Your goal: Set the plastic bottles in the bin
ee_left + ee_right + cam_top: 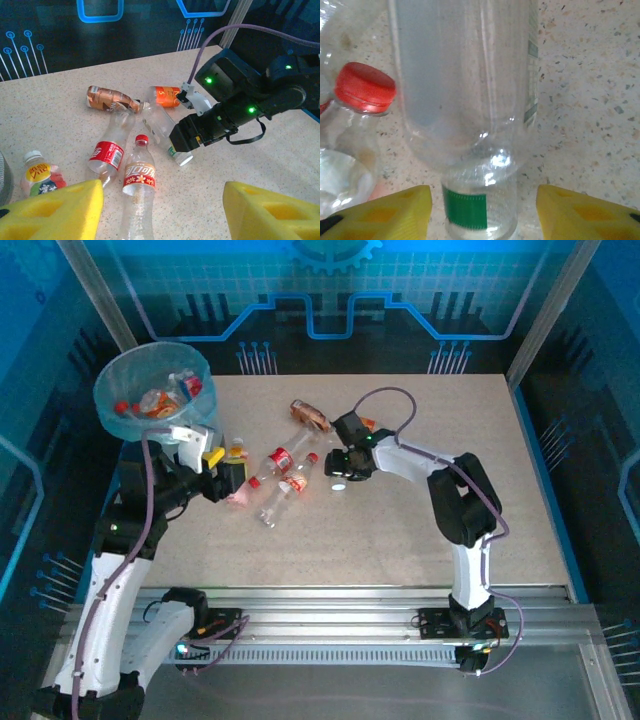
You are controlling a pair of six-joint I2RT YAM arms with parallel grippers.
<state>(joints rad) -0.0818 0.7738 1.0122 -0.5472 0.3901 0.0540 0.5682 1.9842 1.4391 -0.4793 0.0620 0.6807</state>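
Speckled beige tabletop (400, 520), blue-lit walls (330, 280) — left claw (162, 205) gapes wide, right claw (484, 205) spread astride a clear bottle (465, 75)

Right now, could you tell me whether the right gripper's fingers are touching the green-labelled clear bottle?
Apart. The right wrist view shows the clear bottle between the fingers of the right gripper, with table visible either side of the bottle's neck.

Glossy clear plastic on a matt, speckled tabletop (590, 75)
The bottle (465, 90) is smooth and shiny; at its nine o'clock, a glossy red cap (365, 87); the right gripper (484, 220) pads (385, 212) look like matt yellow foam.
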